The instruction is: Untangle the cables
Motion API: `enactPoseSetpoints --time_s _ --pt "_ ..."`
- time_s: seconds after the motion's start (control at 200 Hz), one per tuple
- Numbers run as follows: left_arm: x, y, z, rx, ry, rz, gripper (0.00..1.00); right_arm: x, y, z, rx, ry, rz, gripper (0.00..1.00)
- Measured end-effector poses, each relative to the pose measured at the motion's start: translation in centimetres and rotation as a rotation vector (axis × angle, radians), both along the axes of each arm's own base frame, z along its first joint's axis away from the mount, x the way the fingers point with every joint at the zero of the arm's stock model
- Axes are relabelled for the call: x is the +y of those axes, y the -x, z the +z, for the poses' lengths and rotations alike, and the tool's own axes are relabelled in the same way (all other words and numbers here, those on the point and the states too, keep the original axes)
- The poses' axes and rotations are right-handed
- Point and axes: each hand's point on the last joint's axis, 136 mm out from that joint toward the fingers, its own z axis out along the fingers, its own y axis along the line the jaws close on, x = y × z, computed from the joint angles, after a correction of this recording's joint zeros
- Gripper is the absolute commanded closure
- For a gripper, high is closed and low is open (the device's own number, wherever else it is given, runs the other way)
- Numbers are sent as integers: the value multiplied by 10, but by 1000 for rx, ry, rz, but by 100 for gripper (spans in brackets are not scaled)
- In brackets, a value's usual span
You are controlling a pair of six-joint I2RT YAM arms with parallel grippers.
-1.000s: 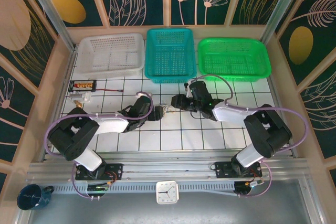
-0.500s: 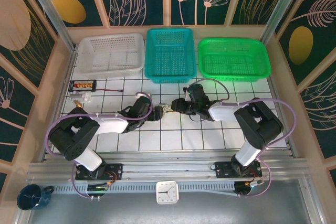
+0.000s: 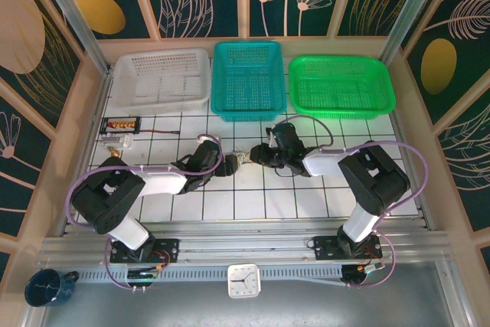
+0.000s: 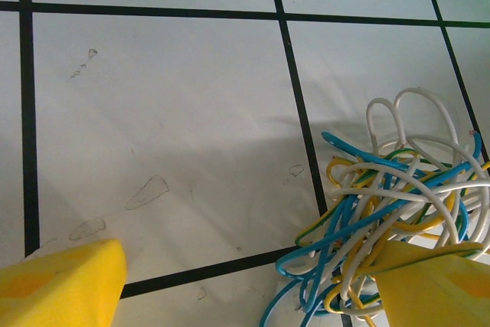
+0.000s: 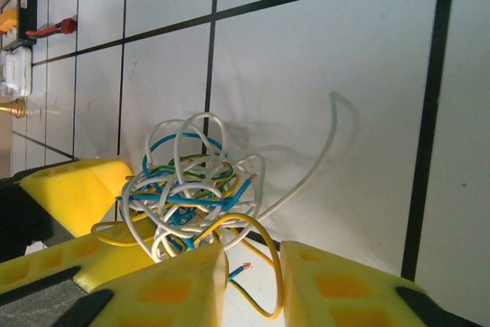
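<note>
My left gripper [image 4: 246, 287] is sitting wide open and empty beside the cables [image 4: 390, 197], knotted on the tiles [image 4: 153, 112] between both grippers, while my right gripper [image 5: 253, 281] is straddling 1 yellow strand [image 5: 279, 281], barely open.

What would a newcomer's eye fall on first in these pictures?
A small knot of white, blue and yellow cables lies in the middle of the tiled table, with the left gripper and right gripper on either side of it. A white basket, teal basket and green basket line the far edge.
</note>
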Motion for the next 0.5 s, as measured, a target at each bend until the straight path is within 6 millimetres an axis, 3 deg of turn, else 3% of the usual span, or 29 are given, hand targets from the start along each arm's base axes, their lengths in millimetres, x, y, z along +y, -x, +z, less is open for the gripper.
enactPoseSetpoints --time_s 0.155,0.36,0.5 --pt "0 0 0 0 0 0 15 -2 5 -5 16 -2 2 100" --pt "0 0 0 0 0 0 15 -5 9 -7 24 1 1 100" --pt "0 0 0 0 0 0 15 -9 9 17 -27 7 4 100"
